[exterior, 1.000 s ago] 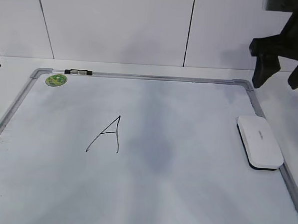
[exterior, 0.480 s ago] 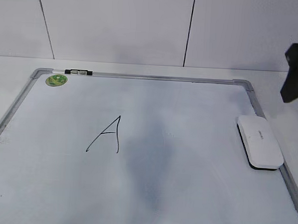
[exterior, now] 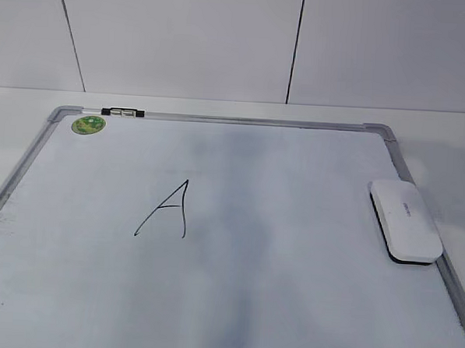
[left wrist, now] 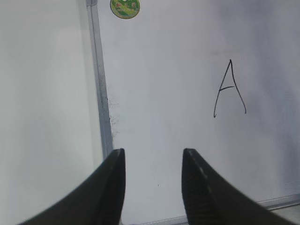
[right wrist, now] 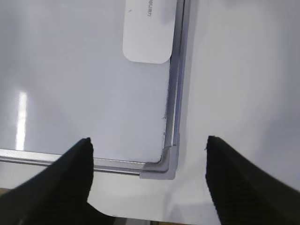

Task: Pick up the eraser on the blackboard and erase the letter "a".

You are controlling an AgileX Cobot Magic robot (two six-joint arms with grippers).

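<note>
The eraser [exterior: 405, 220], a white rounded block with a dark underside, lies on the blackboard [exterior: 220, 119] against its right frame. Its end also shows at the top of the right wrist view [right wrist: 147, 35]. An angular capital "A" [exterior: 164, 209] in thin black marker stands left of centre and shows in the left wrist view [left wrist: 229, 89]. No lowercase cursive "a" shows. My left gripper [left wrist: 152, 154] is open and empty above the board's left frame [left wrist: 98, 84]. My right gripper [right wrist: 149, 143] is open and empty above a board corner [right wrist: 161, 166]. Neither gripper shows in the exterior view.
A small black-and-white marker [exterior: 121, 112] lies on the top frame. A round green sticker [exterior: 88, 123] sits in the board's top left corner, also in the left wrist view [left wrist: 124, 7]. White table surrounds the board; a white panelled wall stands behind.
My right gripper has moved off the exterior view at the upper right. The dark part at that view's left edge has gone too. Eraser and board have not moved.
</note>
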